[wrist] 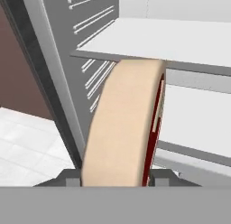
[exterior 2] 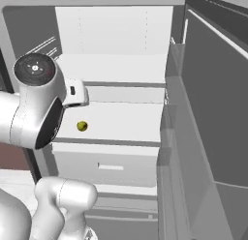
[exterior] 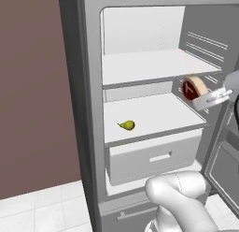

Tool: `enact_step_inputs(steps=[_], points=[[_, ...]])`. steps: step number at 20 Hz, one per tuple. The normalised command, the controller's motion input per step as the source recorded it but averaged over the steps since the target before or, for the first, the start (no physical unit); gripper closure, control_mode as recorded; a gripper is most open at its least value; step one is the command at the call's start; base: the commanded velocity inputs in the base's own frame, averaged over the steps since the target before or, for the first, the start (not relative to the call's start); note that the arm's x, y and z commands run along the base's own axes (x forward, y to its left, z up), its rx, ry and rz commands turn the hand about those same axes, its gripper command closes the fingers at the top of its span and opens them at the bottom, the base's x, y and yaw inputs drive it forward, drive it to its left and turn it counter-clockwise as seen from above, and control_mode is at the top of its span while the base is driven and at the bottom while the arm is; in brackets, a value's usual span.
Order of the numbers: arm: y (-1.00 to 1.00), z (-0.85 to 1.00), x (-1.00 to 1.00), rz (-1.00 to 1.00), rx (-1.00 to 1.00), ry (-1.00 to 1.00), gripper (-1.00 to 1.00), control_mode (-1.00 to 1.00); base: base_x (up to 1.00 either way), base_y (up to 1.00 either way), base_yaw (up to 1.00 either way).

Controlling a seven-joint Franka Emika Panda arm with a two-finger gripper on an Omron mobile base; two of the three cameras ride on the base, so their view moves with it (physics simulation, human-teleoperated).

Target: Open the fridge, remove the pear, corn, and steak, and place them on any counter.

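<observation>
The fridge (exterior: 88, 133) stands open, its white shelves showing. A small yellow-green pear (exterior: 127, 125) (exterior 2: 82, 126) lies on the middle shelf, towards the left front. The steak (exterior: 194, 87) (wrist: 122, 123), red face with a pale tan rim, is held up in the air in front of the shelves. My gripper (exterior: 202, 99) (wrist: 115, 177) is shut on the steak, a finger on each flat side. In the right base view my own arm hides the gripper and the steak. The corn and the counter are out of view.
The open fridge door (exterior 2: 213, 118) with its bins stands close on the right. A closed white drawer (exterior: 154, 157) sits below the middle shelf. A brown wall (exterior: 32, 86) and white floor tiles (exterior: 42, 210) lie left of the fridge.
</observation>
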Motion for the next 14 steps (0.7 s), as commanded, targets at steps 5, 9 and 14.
enact_step_inputs(steps=[5,9,14], points=[[0.0,0.0,0.0,0.0,0.0,0.0,1.0,1.0,-0.86,0.35,-0.48],[0.0,0.0,0.0,0.0,0.0,0.0,1.0,1.0,-0.92,0.42,-0.73],[0.0,0.0,0.0,0.0,0.0,0.0,1.0,1.0,-0.86,0.57,-0.69]])
